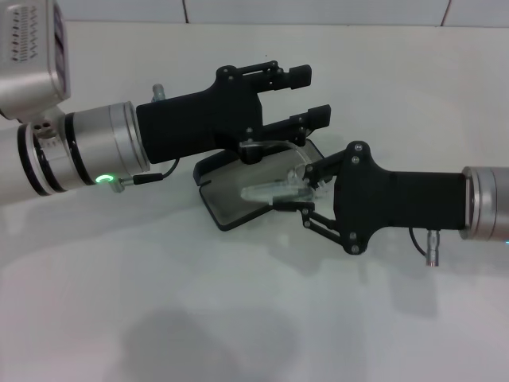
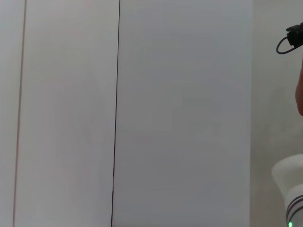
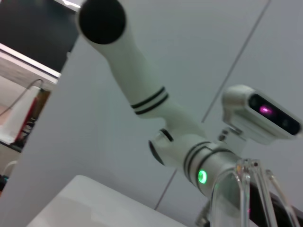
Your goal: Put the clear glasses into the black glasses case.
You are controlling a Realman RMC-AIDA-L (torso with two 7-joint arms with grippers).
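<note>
Head view covers most of the evidence, yet much of it is masked. The black glasses case (image 1: 238, 191) lies open on the white worktop (image 1: 159, 318), and only its near corner and part of its grey lining are exposed; the far end is hidden beneath the left hand (image 1: 306, 95) and its black body. The lid cannot be made out separately.

The clear glasses (image 1: 280, 188) sit over the open case, between the two hands. They are colourless and transparent, so their outline is hard to trace: a pale lens edge and one thin arm curving up toward the left hand are all that read. Whether they touch the lining cannot be determined.

Right hand (image 1: 306, 191) reaches in from the right, its fingers closed down on the near end of the glasses. Left hand extends from the left above the case, its two fingers parted with nothing between them.

Left wrist view shows mostly a wall panel, with part of a robot arm at the right edge. Right wrist view shows the left arm and, cut off at the frame edge, the clear frame of the glasses (image 3: 246, 189).
</note>
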